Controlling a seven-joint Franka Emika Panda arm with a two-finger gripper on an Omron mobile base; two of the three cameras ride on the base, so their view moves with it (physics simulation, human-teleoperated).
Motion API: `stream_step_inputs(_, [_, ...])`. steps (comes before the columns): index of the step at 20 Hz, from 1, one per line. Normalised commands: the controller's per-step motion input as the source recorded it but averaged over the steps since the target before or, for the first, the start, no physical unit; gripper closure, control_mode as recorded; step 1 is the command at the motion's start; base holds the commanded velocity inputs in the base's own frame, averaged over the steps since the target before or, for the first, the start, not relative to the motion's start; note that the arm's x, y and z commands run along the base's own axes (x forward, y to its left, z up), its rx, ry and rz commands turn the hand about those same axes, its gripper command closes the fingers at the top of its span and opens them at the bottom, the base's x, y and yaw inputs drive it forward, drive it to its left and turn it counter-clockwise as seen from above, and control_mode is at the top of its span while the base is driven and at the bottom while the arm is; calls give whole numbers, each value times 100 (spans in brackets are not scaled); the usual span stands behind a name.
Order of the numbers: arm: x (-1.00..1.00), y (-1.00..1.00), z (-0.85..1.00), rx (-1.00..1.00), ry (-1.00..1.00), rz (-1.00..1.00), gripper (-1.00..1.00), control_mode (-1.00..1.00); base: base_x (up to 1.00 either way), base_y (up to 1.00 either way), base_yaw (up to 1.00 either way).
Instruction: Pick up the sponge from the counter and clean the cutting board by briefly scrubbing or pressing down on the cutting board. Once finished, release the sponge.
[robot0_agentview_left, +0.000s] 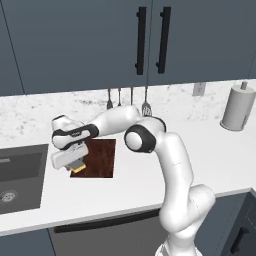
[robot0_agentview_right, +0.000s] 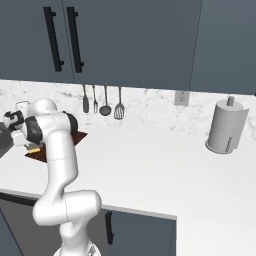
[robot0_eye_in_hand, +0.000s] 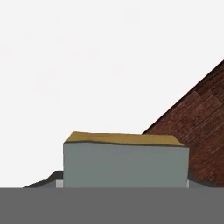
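Note:
The cutting board (robot0_agentview_left: 100, 156) is a dark reddish-brown slab lying on the white counter (robot0_agentview_left: 210, 150) just right of the sink. My gripper (robot0_agentview_left: 75, 164) hangs low over the board's front left corner, shut on the sponge (robot0_agentview_left: 78, 166), whose yellow body peeks out under the hand. In the hand view the sponge (robot0_eye_in_hand: 126, 162) sits close up, grey-green face toward the camera and yellow edge behind, hiding the fingertips; the cutting board (robot0_eye_in_hand: 199, 131) runs off to the right. From the right base view the sponge (robot0_agentview_right: 34, 148) shows beside the cutting board (robot0_agentview_right: 78, 137). Whether sponge and board touch is unclear.
A dark grey sink basin (robot0_agentview_left: 20, 175) lies left of the board. Several utensils (robot0_agentview_left: 127, 99) hang on the marble backsplash behind it. A paper towel roll (robot0_agentview_left: 239, 107) stands at the far right. Dark cabinets (robot0_agentview_left: 150, 40) hang overhead.

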Motion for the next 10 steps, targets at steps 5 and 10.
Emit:
stream_step_inputs(5, [69, 0, -14, -15, 0, 0, 100, -100, 0, 0, 0])
stream_step_inputs(10, [74, 0, -14, -7, 1, 0, 100, -100, 0, 0, 0])
